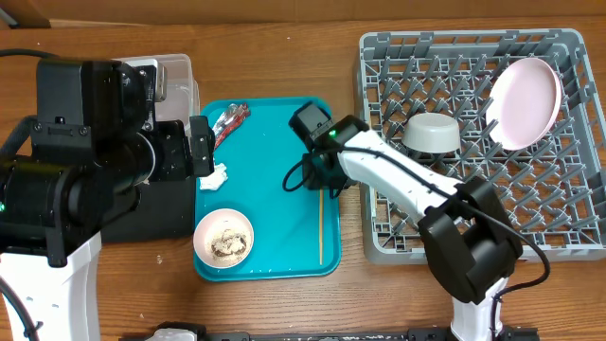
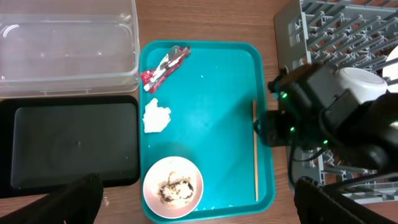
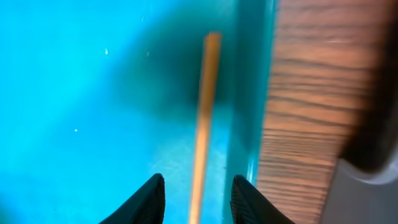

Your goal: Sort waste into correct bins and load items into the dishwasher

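Rack [image 1: 568,237] at three o'clock holds plate [image 1: 524,102], grey bowl [image 1: 431,133]; wrapper [image 1: 227,121], napkin [image 1: 216,175], food bowl [image 1: 223,237] remain. Left claw [image 2: 199,182] released; right claw [image 3: 198,193] closing astride chopstick [image 3: 204,124].

**A:** Where does the overhead view look from?
**B:** From straight above the table [image 1: 284,57], facing down. The teal tray [image 1: 265,218] is in the centre and the rack [image 1: 473,38] fills the right.
**A:** And the left wrist view?
**B:** Also high and facing down, but somewhat nearer. It shares the tray, the chopstick [image 2: 255,149] and the rack's left part.
**A:** The right wrist?
**B:** Very close and blurred, looking down on that same chopstick beside the tray's right rim.
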Robot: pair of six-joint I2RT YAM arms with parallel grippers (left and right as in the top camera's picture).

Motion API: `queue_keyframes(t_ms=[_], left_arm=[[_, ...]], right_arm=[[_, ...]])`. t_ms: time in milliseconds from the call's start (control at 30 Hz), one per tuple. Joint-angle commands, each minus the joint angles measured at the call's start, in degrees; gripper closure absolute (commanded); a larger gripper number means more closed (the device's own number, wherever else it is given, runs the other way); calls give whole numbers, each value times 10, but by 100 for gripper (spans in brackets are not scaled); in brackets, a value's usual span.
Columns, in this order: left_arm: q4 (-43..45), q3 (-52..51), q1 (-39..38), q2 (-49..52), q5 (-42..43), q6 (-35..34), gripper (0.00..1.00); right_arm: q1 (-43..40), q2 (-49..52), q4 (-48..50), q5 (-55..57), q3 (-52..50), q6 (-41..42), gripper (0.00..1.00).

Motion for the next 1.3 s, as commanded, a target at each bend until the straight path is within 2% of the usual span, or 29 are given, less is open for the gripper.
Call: queue_keyframes(t_ms=[0, 67, 167, 267, 367, 433, 700, 867, 1033, 1267], left_arm=[[1, 4, -1, 2, -4, -10, 0], [1, 4, -1, 2, -4, -10, 0], [1, 4, -1, 2, -4, -10, 0], [1, 4, -1, 2, -4, -10, 0], [1, 4, -1, 2, -4, -10, 0], [1, 4, -1, 2, -4, -10, 0], [1, 4, -1, 2, -4, -10, 0], [1, 4, -1, 2, -4, -10, 0], [1, 4, -1, 2, -4, -10, 0], [1, 4, -1, 2, -4, -10, 0]], right_arm=[[10, 4, 28, -33, -48, 4, 63], [9, 4, 38, -34, -63, 18, 64], [2, 4, 40, -38, -63, 18, 73], [0, 4, 44, -38, -63, 29, 76], [0, 4, 56, -38, -63, 42, 91], [0, 4, 64, -38, -63, 46, 96], [-5, -27, 19, -35, -26, 45, 96], [-25, -110, 0, -31, 19, 9, 96], [-89, -201, 1, 23, 43, -5, 96], [-170, -201, -10, 14, 32, -143, 96]])
